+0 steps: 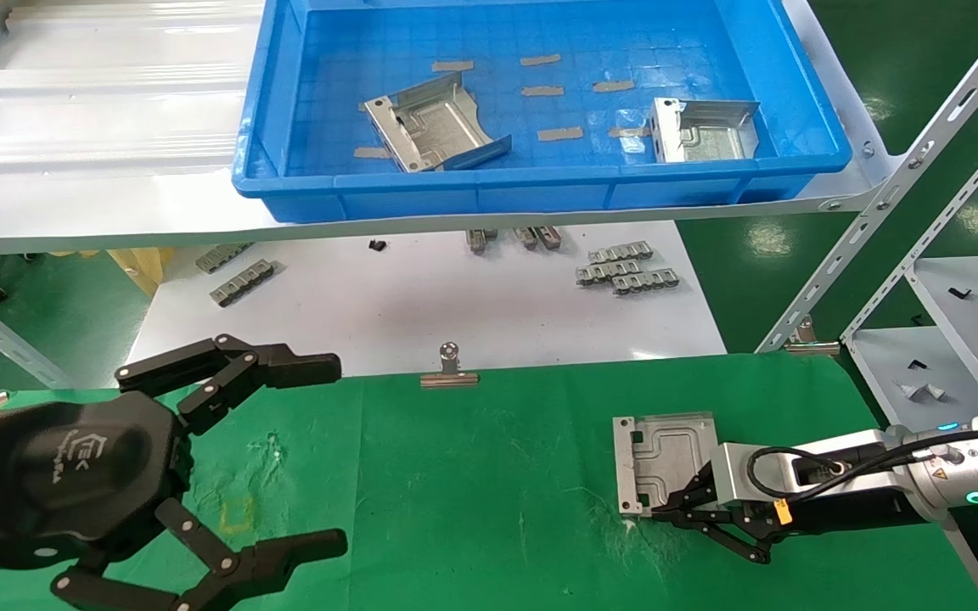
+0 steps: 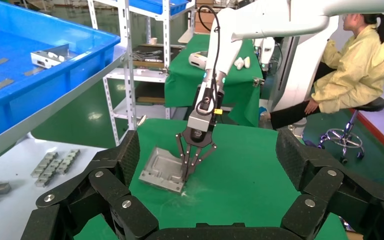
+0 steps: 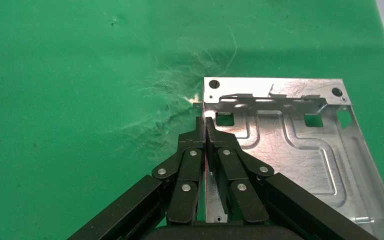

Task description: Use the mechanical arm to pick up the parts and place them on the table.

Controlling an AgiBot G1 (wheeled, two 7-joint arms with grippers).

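Green cloth covers the tabletop (image 1: 472,492), where your right pincer (image 1: 667,512) is clamped on a side flange of the thin, stiff, slippery part (image 1: 663,454) lying beside it, left pincer (image 1: 319,454) spread idle.

Factory workshop: slotted steel racking (image 1: 896,195), blue parts bin (image 1: 540,182), seated worker in smock (image 2: 352,65).

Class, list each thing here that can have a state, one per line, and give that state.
Right gripper: shut on the side flange of the plate on the table.
Plate on the table: lying on the green cloth.
Left gripper: open, holding nothing, over the cloth.
Blue bin: on the shelf, holding two plates.
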